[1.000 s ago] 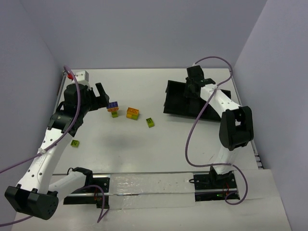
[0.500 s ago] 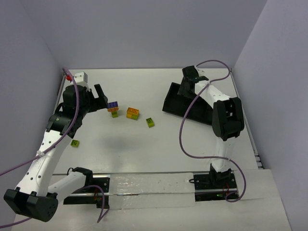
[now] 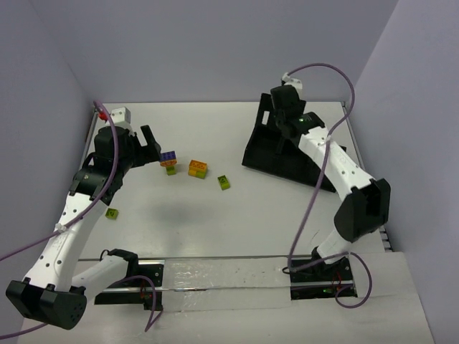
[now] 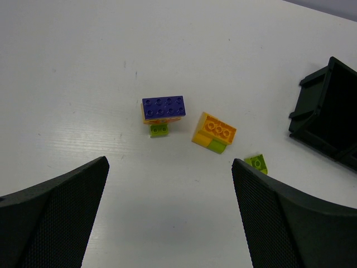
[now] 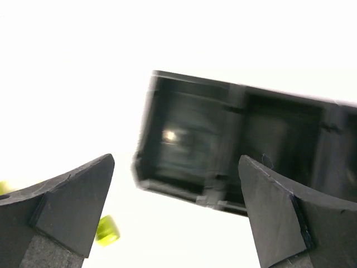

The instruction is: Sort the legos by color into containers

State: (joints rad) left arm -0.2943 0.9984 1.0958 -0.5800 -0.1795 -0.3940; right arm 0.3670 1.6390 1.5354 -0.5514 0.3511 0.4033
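Black plastic tray [image 3: 287, 161] on the right side of the desk [image 3: 215, 222], set askew to the desk's edges. From overhead it looks tipped, but I cannot be sure.

Right end effector [image 3: 278, 127] hangs over the tray's far left corner. Its wrist view is blurred. The fingers [image 5: 67, 206] are spread wide with nothing between them. The tray below shows two open compartments and the edge of a third. Contents cannot be made out; there is only a pale glint in the end compartment. A lime blur [image 5: 106, 230] lies off the tray at lower left.

The legos are all out on the desk, mid-left, well apart from the tray:
- blue-purple brick [image 4: 163, 107], stacked on an orange piece [image 4: 170, 120], with a small lime piece [image 4: 159, 130] touching the near side
- just to its right, an orange brick [image 4: 215, 128] with a lime slab [image 4: 217, 147] joined along its near edge
- further right, a lone lime brick [image 4: 257, 163], the one nearest the tray
- a second lime brick [image 3: 112, 213], alone by the left arm and well apart from the rest

Left end effector [image 4: 170, 167] hovers above the desk just left of the blue-purple brick — jaws wide apart, empty. In its wrist view the cluster lies ahead, framed between the two fingers and touching neither.
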